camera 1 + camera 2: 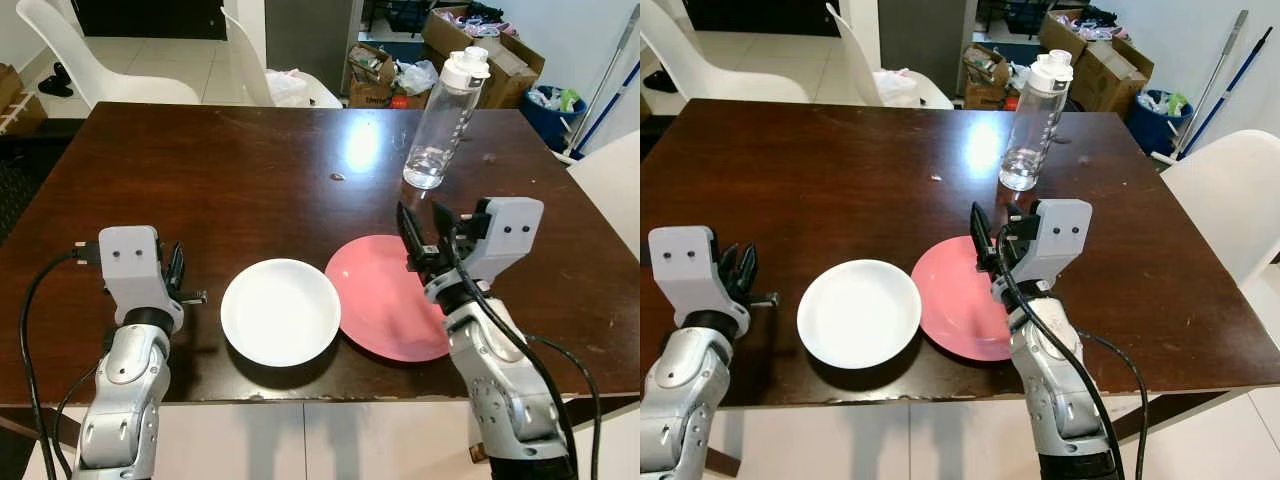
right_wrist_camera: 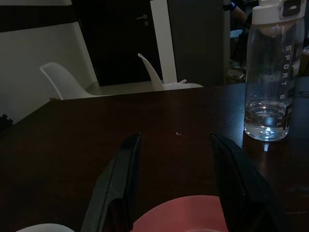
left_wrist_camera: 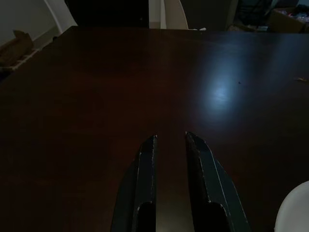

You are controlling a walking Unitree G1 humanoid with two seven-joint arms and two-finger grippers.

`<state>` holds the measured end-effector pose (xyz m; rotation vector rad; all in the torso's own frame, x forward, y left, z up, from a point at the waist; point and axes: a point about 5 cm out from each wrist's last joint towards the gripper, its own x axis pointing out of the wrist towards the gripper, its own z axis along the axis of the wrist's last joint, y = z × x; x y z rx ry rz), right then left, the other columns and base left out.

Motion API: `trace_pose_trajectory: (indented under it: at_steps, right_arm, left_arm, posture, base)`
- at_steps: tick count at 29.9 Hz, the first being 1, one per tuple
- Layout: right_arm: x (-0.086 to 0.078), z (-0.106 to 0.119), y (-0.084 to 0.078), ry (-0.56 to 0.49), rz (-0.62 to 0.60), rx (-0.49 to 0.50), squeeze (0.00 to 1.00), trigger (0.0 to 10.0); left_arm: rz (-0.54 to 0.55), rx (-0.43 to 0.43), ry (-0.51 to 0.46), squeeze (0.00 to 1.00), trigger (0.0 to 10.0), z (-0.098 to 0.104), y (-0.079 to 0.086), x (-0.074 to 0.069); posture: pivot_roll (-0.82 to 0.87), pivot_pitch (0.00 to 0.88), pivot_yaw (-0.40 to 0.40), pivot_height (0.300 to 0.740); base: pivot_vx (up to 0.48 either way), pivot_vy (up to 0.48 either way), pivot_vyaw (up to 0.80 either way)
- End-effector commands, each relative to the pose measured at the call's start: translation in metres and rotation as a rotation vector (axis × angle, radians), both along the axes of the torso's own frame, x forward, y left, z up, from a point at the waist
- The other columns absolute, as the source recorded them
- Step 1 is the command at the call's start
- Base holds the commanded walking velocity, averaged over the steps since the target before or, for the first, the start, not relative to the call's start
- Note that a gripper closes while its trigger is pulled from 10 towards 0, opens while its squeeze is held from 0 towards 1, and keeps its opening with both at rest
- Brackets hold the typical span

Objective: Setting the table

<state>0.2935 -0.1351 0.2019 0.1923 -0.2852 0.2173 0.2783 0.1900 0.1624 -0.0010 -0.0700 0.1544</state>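
We find the pink plate [image 1: 385, 298] lying flat near the front edge of the dark wooden tabletop [image 1: 230, 170], its left rim tucked just under or against the white bowl [image 1: 280, 310] at its 9 o'clock. The clear water bottle [image 1: 443, 120] stands upright well beyond the plate at about 1 o'clock. Our right gripper [image 1: 424, 230] hovers over the plate's far side, fingers spread wide and holding nothing; our left gripper [image 1: 176, 272] waits at the bowl's 9 o'clock, its fingers narrowly parted and empty. We judge the plate stiff, light and slick, likely to slide on the glossy wood, so it is best taken by pinching the rim at its free right or far edge. The bowl looks rigid and possibly breakable; its raised rim offers the grip. The bottle, nearly empty, should be light but tippy.
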Motion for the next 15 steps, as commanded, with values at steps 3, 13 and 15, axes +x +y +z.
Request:
trace_pose_trajectory:
  at_steps: [3, 13, 15]
  right_arm:
    - [-0.0007, -0.0069, 0.0016, 0.018, 0.0, 0.004, 0.0, 10.0]
    - [0.0003, -0.0087, 0.0015, 0.021, -0.001, 0.003, 0.0, 10.0]
    - [0.0004, -0.0089, 0.0014, 0.022, -0.002, 0.002, 0.0, 10.0]
  left_arm:
    - [-0.005, 0.02, 0.015, 0.0, 10.0, -0.005, 0.0001, -0.0009]
    - [-0.013, 0.019, 0.012, 0.0, 10.0, -0.0065, -0.0018, -0.0002]
    - [-0.013, 0.019, 0.013, 0.0, 10.0, -0.0067, -0.0019, -0.0001]
  posture:
    - [-0.01, 0.062, 0.037, 0.74]
    - [-0.02, 0.056, 0.036, 0.74]
    - [-0.02, 0.056, 0.034, 0.74]
  base:
    - [0.0, 0.0, 0.0]
    - [0.0, 0.0, 0.0]
    - [0.0, 0.0, 0.0]
